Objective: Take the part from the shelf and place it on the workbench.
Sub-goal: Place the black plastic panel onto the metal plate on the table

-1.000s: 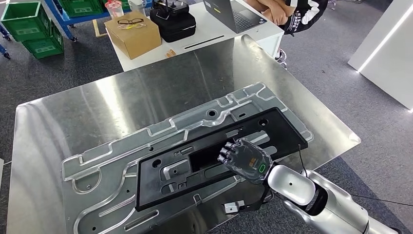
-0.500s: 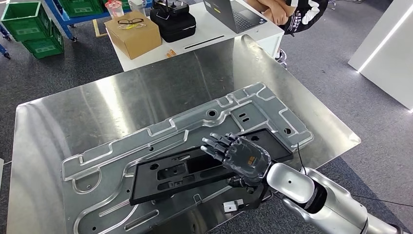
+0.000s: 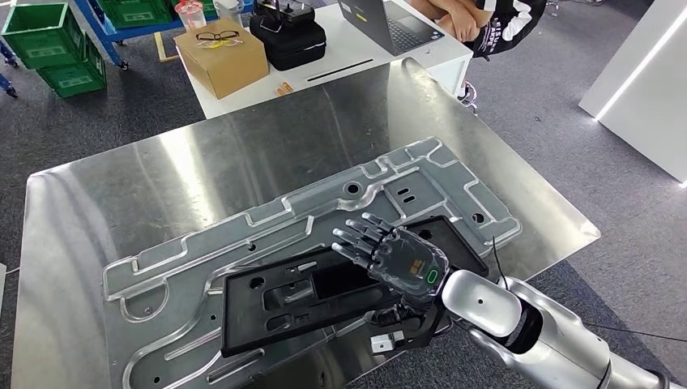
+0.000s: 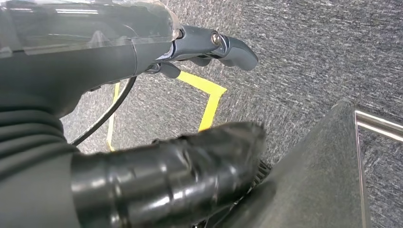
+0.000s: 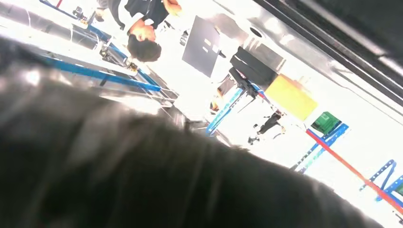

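Part point(image 3: 324, 300), a long black frame with cut-outs, lies flat in the shaped metal fixture point(image 3: 194, 243) on the steel tabletop point(image 3: 121, 194), near the tabletop's near edge and toward its right corner. The right hand point(image 3: 389, 255) hovers over the part's right end with its fingers point(image 3: 350, 237) spread apart and nothing held between them; whether the palm touches the black frame cannot be told from the head view.

Judging by how things lie, the placing step looks all but done: the part rests on the tabletop's fixture and the hand has let go. The next move likely calls for lifting the right hand straight up and away without dragging the frame, since its far end sits slightly askew to the fixture's outline.

Further out, a white table beyond the tabletop's far edge carries a cardboard box point(image 3: 220, 55), a black case point(image 3: 288, 36) and a laptop point(image 3: 393, 24).

The left wrist view adds what the head view lacks: the left hand point(image 4: 142, 47) hanging over grey carpet with yellow floor tape point(image 4: 204, 95), its fingers open and holding nothing. The right wrist view is blurred and overexposed, giving no clear look at the right hand's underside.
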You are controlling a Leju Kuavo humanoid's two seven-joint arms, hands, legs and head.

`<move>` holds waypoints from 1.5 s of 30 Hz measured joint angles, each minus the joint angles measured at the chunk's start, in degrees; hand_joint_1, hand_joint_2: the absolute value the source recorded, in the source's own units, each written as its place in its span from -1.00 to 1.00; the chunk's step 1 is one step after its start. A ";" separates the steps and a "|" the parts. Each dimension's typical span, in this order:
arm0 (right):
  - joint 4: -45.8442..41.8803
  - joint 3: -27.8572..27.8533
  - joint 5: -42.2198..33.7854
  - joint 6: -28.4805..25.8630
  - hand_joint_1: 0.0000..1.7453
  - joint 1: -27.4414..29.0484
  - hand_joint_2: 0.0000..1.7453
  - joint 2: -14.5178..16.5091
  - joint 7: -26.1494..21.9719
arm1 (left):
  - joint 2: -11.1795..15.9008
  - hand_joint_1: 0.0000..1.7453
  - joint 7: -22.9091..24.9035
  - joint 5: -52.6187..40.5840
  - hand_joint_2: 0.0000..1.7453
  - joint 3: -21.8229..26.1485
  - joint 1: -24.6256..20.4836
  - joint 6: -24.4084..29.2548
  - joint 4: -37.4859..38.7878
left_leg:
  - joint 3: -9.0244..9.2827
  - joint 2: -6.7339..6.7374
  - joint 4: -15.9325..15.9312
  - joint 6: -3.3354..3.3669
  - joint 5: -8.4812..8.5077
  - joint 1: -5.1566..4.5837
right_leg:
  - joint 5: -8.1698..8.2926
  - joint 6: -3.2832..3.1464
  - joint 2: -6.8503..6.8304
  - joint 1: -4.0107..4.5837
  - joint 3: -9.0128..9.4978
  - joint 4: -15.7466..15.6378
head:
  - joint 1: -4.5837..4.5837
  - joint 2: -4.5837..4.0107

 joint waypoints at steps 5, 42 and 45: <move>0.00 0.03 -0.03 0.01 -1.00 -0.01 -1.00 0.00 0.00 | 0.00 -1.00 -0.02 -0.01 -1.00 0.00 0.01 0.00 0.00 | 0.00 0.00 0.00 0.00 0.00 0.00 | 0.00 0.00 0.00 0.00 0.00 0.00 | 0.00 -0.01; 1.31 1.47 -0.32 0.13 -1.00 -2.04 -1.00 -0.90 -0.27 | 0.35 -1.00 -0.53 -0.13 -1.00 0.04 -0.34 -0.33 -0.02 | -5.06 0.85 16.25 -1.51 -8.60 1.43 | 3.25 -1.71 -0.28 0.22 -5.38 2.30 | 0.00 0.01; 1.33 1.46 -0.44 0.12 -1.00 -2.14 -1.00 -1.01 -0.39 | 0.49 -1.00 -0.56 -0.12 -1.00 0.04 -0.47 -0.33 -0.03 | 3.22 0.84 5.26 0.22 -5.74 0.54 | 4.58 -1.47 -0.31 0.53 -6.35 2.22 | 0.02 0.00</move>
